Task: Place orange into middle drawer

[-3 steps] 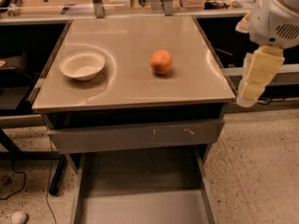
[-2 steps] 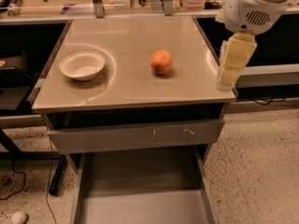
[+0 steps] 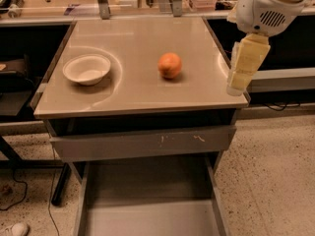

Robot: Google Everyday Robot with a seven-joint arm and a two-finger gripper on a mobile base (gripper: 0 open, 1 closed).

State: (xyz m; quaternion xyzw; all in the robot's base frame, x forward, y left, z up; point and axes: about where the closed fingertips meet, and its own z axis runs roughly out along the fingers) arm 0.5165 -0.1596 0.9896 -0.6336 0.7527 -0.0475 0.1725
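Observation:
The orange (image 3: 170,65) sits on the beige tabletop (image 3: 138,90), a little right of centre. My gripper (image 3: 237,85) hangs from the white arm at the table's right edge, pointing down, to the right of the orange and apart from it. It holds nothing that I can see. The middle drawer (image 3: 147,215), a wide grey tray with thin side walls, is pulled out below the table front, and the part I see is bare. Above it, a drawer with a scratched grey front panel (image 3: 142,142) is shut.
A white bowl (image 3: 87,69) stands on the left of the tabletop. Metal posts and clutter line the back edge. Dark shelving lies to the left and right of the table. The floor is speckled, with cables at the lower left.
My gripper has moved left from beside the table to its right edge, closer to the orange. The orange, the bowl and the drawers have not moved.

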